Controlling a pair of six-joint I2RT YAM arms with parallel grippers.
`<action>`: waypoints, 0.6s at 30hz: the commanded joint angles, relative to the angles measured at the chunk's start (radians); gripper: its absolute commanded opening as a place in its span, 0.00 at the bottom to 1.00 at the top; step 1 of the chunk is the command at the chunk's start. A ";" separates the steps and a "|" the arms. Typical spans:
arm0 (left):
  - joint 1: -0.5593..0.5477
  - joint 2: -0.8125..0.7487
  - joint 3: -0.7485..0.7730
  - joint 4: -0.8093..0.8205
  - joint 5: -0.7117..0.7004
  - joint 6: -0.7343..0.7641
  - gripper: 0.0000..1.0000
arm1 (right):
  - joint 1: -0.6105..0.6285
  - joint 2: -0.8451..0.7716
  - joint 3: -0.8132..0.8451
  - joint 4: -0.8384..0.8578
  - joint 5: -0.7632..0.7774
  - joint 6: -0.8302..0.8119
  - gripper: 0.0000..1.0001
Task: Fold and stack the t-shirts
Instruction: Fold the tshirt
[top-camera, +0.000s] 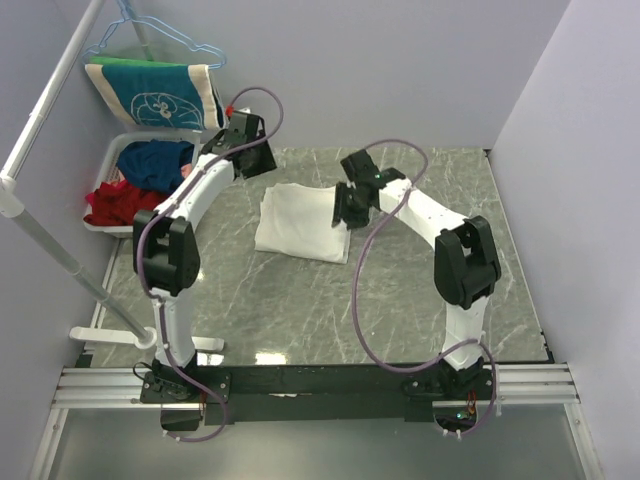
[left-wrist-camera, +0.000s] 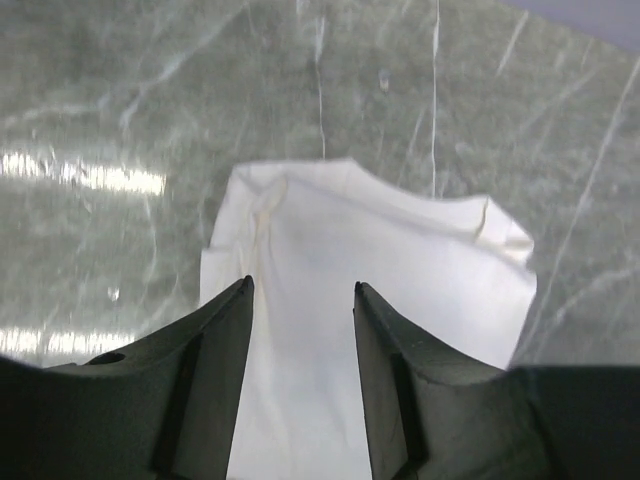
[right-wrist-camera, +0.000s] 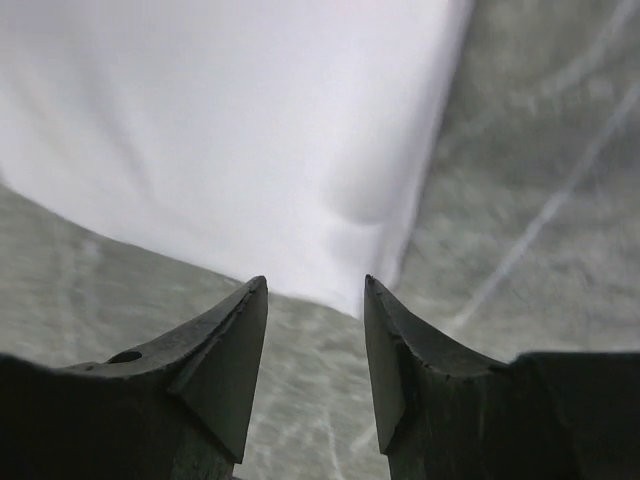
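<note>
The folded t-shirt (top-camera: 300, 222) lies flat near the middle of the grey marbled table (top-camera: 420, 300), cream-white, plain side up, no print showing. Over its far left edge hovers the left gripper (left-wrist-camera: 303, 288), jaws parted to a middling gap with nothing between them, only cloth below. The right gripper (right-wrist-camera: 315, 282) sits at the shirt's right edge, fingers likewise apart and empty, the hem just beyond its tips. Away at the far left corner, a white basket (top-camera: 112, 160) holds blue and red clothes. Above it, a green-and-cream garment (top-camera: 150, 92) hangs on a blue hanger (top-camera: 150, 40).
</note>
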 joint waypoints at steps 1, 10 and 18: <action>-0.022 -0.108 -0.143 -0.006 0.067 0.024 0.47 | -0.031 0.093 0.191 -0.014 -0.023 0.010 0.51; -0.102 -0.214 -0.436 0.028 0.080 0.053 0.36 | -0.092 0.331 0.466 -0.025 -0.126 0.036 0.50; -0.102 -0.190 -0.516 0.036 0.043 0.011 0.35 | -0.144 0.431 0.511 0.009 -0.185 0.073 0.50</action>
